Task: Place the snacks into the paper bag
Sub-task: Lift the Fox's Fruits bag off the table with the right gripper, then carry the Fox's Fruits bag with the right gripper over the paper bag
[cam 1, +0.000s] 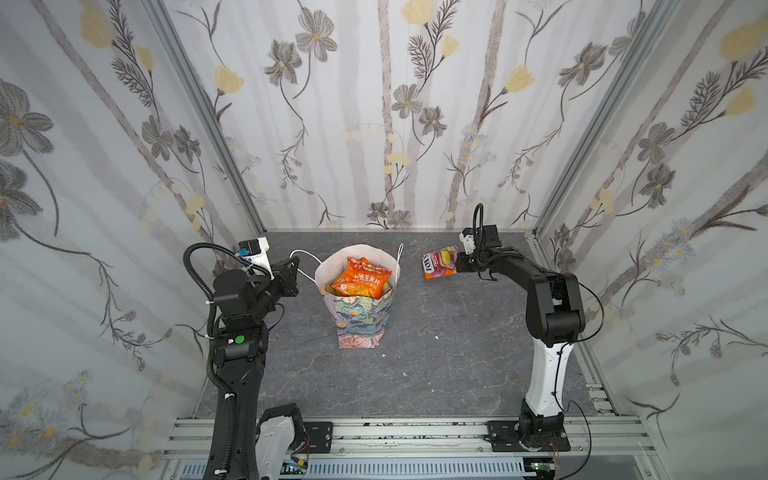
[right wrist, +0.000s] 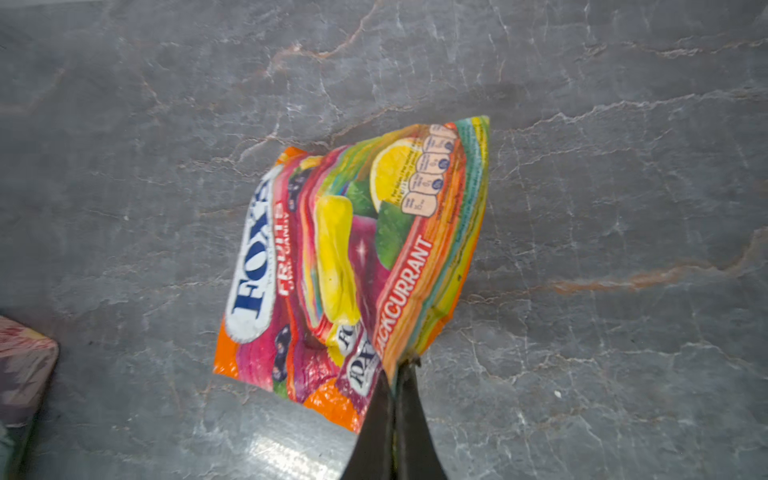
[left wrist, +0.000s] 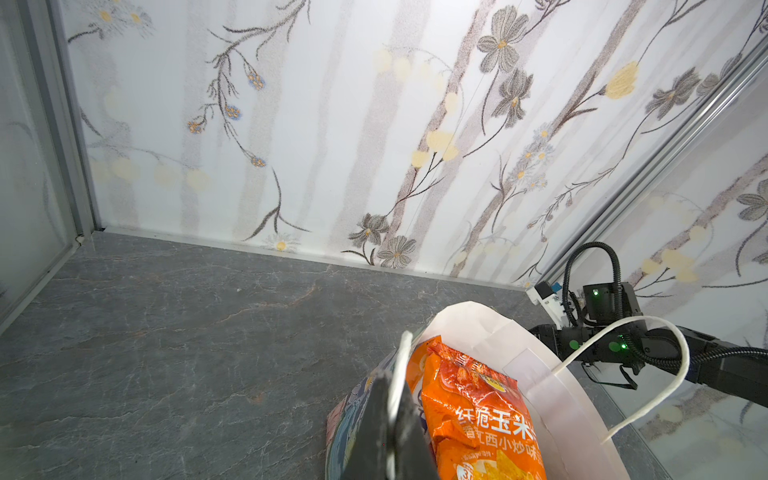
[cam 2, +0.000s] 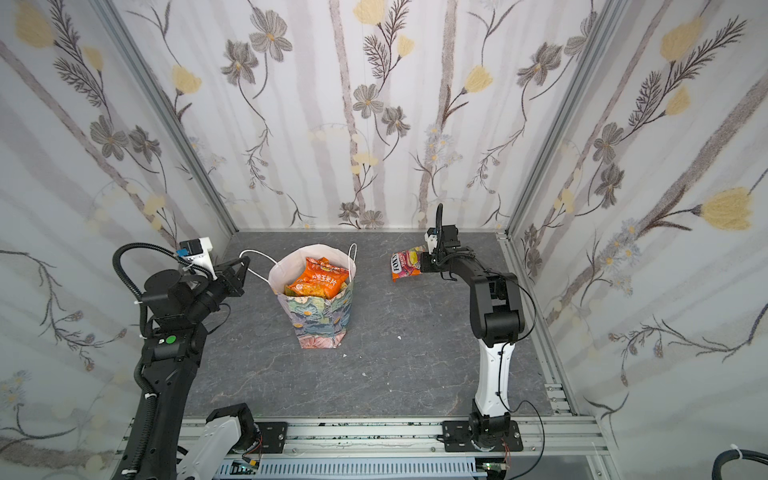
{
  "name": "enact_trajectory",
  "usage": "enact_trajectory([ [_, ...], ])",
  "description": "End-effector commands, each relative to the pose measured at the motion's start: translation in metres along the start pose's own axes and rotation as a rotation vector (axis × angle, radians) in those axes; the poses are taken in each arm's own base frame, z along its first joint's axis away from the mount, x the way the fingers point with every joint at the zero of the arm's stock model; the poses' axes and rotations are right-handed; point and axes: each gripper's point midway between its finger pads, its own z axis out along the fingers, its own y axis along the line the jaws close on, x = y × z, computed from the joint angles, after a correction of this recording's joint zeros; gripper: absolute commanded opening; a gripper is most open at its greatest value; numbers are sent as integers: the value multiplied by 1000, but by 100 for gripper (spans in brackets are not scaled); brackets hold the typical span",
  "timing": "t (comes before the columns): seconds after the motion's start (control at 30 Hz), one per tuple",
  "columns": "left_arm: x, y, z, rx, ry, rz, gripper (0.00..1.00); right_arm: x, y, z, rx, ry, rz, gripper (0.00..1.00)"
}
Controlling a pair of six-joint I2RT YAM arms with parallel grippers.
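Two grips are tight: the left end effector (cam 1: pixel 296 265) pinches the thin white cord handle (left wrist: pixel 400 365) of the flowery paper bag (cam 1: pixel 359 320); the right end effector (cam 1: pixel 459 264) pinches a shiny colourful FOX'S candy pouch (cam 1: pixel 439 262), right of the bag.

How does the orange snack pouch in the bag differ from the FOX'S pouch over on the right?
The orange pouch sits inside the paper bag; the FOX'S pouch is outside it, pinched by the right gripper. The orange pouch is mostly orange with Chinese lettering; the FOX'S pouch is multicoloured with fruit pictures. Both are glossy packs.
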Motion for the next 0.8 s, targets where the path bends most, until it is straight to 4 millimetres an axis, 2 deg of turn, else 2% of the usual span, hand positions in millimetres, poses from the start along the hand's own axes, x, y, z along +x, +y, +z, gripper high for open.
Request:
enact_trajectory([
  [0.0, -15, -2, -2, -3, -51, 32, 0, -27, 19, -17, -62, -93, -10, 0],
  [0.17, -15, -3, -2, -2, -49, 32, 0, -44, 39, -38, -107, -146, -28, 0],
  [0.5, -14, -2, -1, -2, -47, 32, 0, -62, 64, -61, -144, -210, -53, 0],
  [0.63, -15, -2, -2, -5, -49, 35, 0, -74, 77, -78, -160, -249, -73, 0],
  [0.77, -15, -2, -2, -8, -49, 35, 0, -89, 98, -103, -182, -304, -103, 0],
])
